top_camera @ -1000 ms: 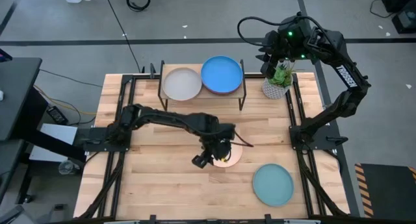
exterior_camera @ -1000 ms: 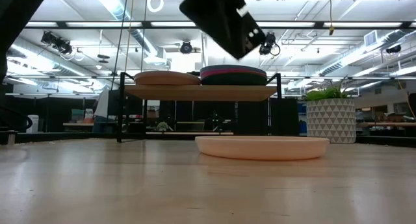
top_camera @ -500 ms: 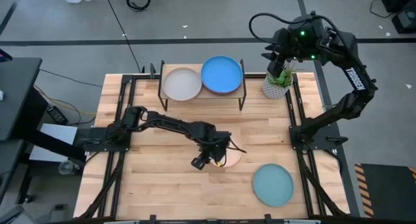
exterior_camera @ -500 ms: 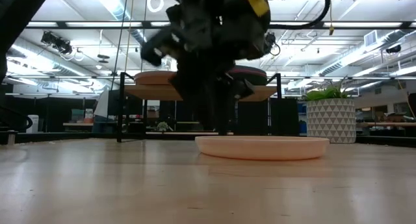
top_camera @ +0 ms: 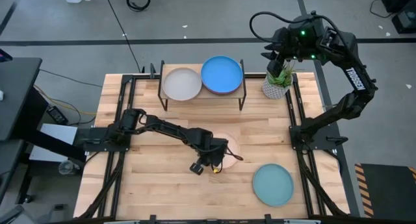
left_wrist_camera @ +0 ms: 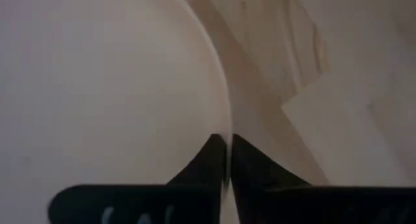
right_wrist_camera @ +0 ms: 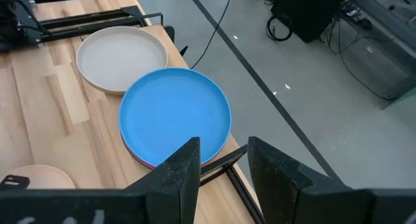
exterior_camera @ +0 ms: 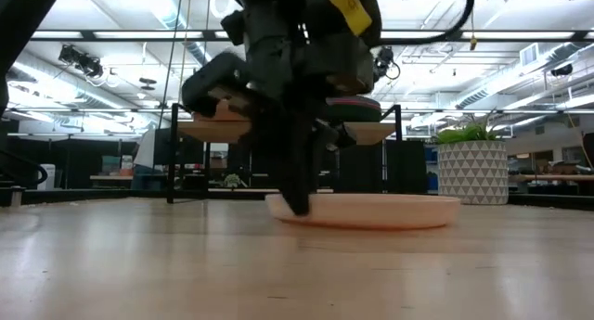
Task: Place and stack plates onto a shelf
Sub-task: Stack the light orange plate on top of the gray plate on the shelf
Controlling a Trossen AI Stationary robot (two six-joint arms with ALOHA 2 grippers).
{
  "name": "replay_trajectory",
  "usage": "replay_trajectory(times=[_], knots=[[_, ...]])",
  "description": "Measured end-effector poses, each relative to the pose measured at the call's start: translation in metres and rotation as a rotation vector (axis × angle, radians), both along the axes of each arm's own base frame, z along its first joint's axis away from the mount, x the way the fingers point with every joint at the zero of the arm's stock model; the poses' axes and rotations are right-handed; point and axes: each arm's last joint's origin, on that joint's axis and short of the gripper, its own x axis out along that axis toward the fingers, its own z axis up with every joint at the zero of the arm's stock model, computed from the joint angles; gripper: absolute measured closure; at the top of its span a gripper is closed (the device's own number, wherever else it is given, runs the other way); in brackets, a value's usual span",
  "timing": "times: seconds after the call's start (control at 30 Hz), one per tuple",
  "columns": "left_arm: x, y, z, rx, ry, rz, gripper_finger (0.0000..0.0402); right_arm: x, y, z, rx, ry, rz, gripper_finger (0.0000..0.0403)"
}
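Two stacks on shelf, blue plate topmost; cream plate rim pinched by left gripper; light teal plate untouched; right gripper open, empty.

Visible inventory: six plates, namely grey, blue over magenta over dark green, cream and light teal; one shelf; one potted plant; two arms.

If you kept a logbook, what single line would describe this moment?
left gripper: shut on cream plate rim, mid-table | right gripper: open, near potted plant | blue plate: on shelf stack | teal plate: waiting
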Motion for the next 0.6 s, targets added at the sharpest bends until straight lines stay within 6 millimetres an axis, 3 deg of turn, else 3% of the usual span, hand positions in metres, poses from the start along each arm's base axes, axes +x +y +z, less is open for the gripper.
replay_trajectory(times=[0.1, 0.17, 0.33, 0.47, 0.6], knots=[[-0.003, 0.007, 0.012, -0.042, 0.026, 0.080, 0.0384, 0.000, 0.000, 0.000, -0.002, -0.005, 0.000, 0.0268], [-0.009, 0.015, 0.032, -0.105, 0.030, 0.115, 0.0385, 0.000, 0.000, 0.000, -0.002, -0.005, 0.001, 0.0268], [-0.035, 0.043, 0.119, -0.274, -0.095, 0.267, 0.0387, 0.000, 0.000, 0.000, -0.002, -0.005, 0.001, 0.0268], [-0.072, 0.079, 0.190, -0.318, -0.279, 0.471, 0.0387, 0.001, -0.001, 0.002, -0.010, -0.018, 0.001, 0.0268], [-0.112, 0.113, 0.236, -0.231, -0.455, 0.705, 0.0387, 0.003, -0.001, 0.004, -0.025, -0.047, 0.001, 0.0268]])
